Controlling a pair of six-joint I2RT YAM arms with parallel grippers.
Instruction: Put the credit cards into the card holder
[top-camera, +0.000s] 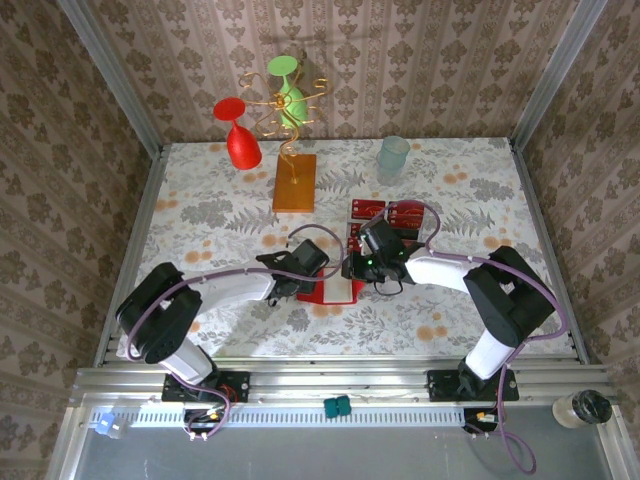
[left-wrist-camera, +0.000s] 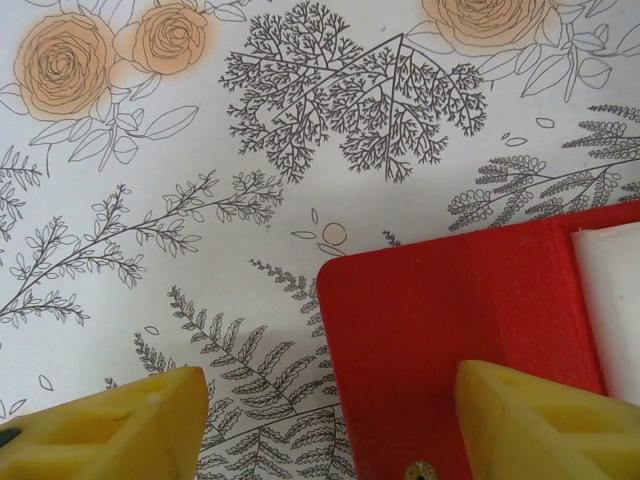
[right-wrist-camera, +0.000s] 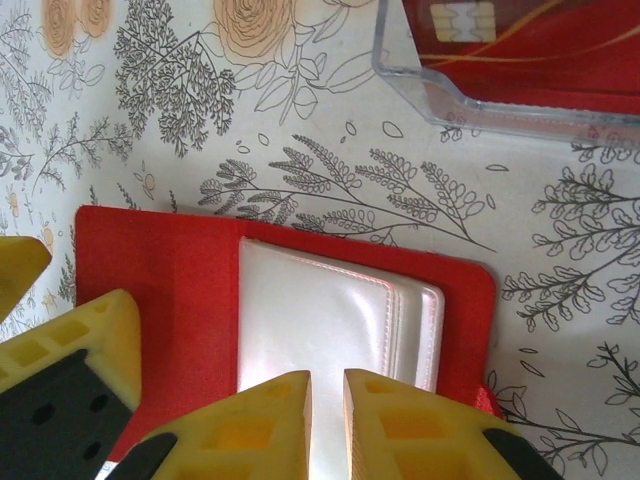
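Note:
The card holder (top-camera: 335, 291) lies open on the flowered cloth, red with pale inner pockets (right-wrist-camera: 330, 320). My left gripper (top-camera: 303, 262) hovers open at the holder's left flap (left-wrist-camera: 460, 320); one yellow finger (left-wrist-camera: 545, 425) is over the red flap, the other (left-wrist-camera: 125, 430) over the cloth. My right gripper (right-wrist-camera: 327, 420) is low over the pale pockets, its jaws almost together with a thin gap and nothing visibly held. Red credit cards (top-camera: 390, 212) lie just behind the holder; one card (right-wrist-camera: 530, 40) with a gold chip rests in a clear tray.
The clear plastic tray (right-wrist-camera: 425, 90) sits right behind the holder. Further back stand an orange-brown block with gold wire (top-camera: 294, 182), a red glass (top-camera: 238, 135), a green glass (top-camera: 289, 92) and a clear cup (top-camera: 392, 158). Walls close in left, right and behind.

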